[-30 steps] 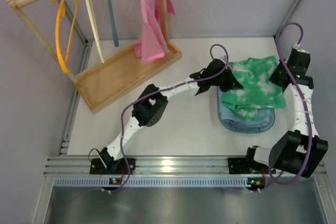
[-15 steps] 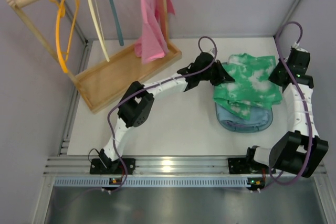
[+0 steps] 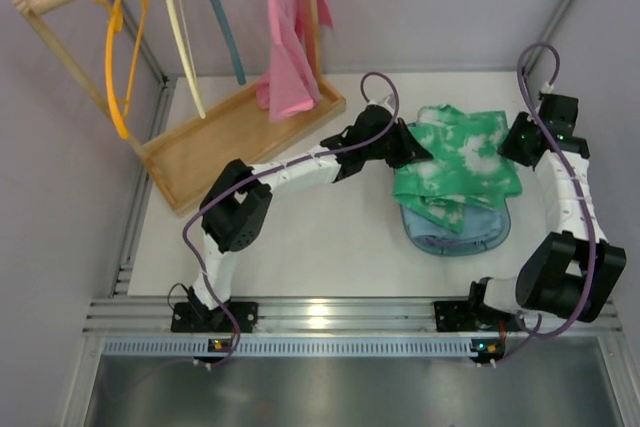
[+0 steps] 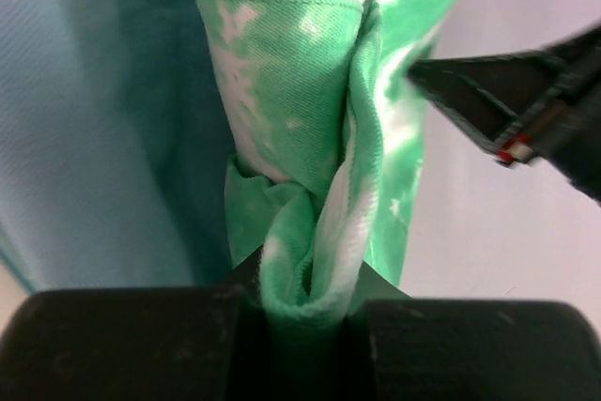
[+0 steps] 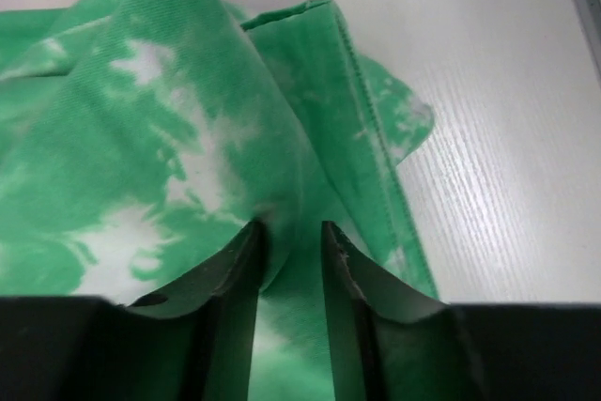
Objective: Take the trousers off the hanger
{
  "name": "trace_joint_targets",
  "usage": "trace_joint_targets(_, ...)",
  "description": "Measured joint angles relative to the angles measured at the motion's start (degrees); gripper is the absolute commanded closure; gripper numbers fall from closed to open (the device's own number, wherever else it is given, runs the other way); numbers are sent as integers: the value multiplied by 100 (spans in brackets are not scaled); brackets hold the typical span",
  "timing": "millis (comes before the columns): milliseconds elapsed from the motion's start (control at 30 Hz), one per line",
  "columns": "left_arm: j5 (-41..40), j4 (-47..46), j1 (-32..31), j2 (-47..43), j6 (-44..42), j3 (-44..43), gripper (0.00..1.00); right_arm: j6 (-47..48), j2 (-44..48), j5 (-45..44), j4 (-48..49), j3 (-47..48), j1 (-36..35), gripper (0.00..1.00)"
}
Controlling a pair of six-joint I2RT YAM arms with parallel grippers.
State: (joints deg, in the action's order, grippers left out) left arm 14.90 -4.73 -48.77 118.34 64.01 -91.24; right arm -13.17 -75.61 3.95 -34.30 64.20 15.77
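The green tie-dye trousers [image 3: 455,162] lie spread over a folded light-blue cloth on the right of the table, off any hanger. My left gripper [image 3: 412,150] is shut on a bunched fold at their left edge, seen up close in the left wrist view [image 4: 310,274]. My right gripper [image 3: 512,145] is opening to let go of their right edge; in the right wrist view the cloth [image 5: 188,138] sits between the parted fingers [image 5: 343,269]. The thin dark grey-blue hanger [image 3: 222,22] hangs bare on the wooden rail at the back left.
A wooden rack with a tray base [image 3: 215,142] stands at the back left. It carries an orange hanger [image 3: 120,47], a cream-white hanger [image 3: 185,42] and a pink cloth [image 3: 288,57]. The folded light-blue cloth [image 3: 455,232] lies under the trousers.
Both grippers have carried the trousers leftwards and the light-blue cloth has shifted with them. The left arm has folded back to the left. The dark hanger has swung to the right.
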Motion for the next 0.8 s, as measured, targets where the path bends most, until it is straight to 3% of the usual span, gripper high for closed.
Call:
trace_joint_targets(33,-11,7,2,-63,-31,9,100,17,-96,2,0,4,4,50)
trace_joint_targets(100,-48,24,11,-170,-90,35,100,81,-245,-2,-2,20,4,38)
trace_joint_targets(133,-63,28,20,-212,-98,68,100,105,-315,-4,-2,33,9,26)
trace_joint_targets(200,-105,42,42,-275,-114,190,100,160,-398,-28,4,44,15,18)
trace_joint_targets(233,-122,46,61,-293,-118,278,95,201,-409,-24,2,44,15,13)
trace_joint_targets(267,-140,81,76,-297,-127,343,75,219,-409,-20,0,46,15,11)
trace_joint_targets(333,-216,304,98,-297,-236,374,58,249,-409,33,-61,103,15,8)
trace_joint_targets(400,-291,614,125,-321,-409,354,39,271,-409,52,-138,240,15,8)
trace_joint_targets(467,-389,874,155,-332,-581,267,29,291,-409,74,-225,452,15,8)
trace_joint_targets(500,-444,1051,166,-343,-723,184,18,302,-404,94,-271,590,15,7)
trace_joint_targets(700,-970,1974,208,-498,-1615,-748,17,249,-219,411,-365,1423,-118,18)
trace_joint_targets(767,-1237,2247,223,-721,-1937,-1029,17,201,-111,400,-348,1580,-481,40)
trace_joint_targets(800,-1360,2337,234,-859,-2057,-1099,17,162,-83,422,-315,1591,-682,56)
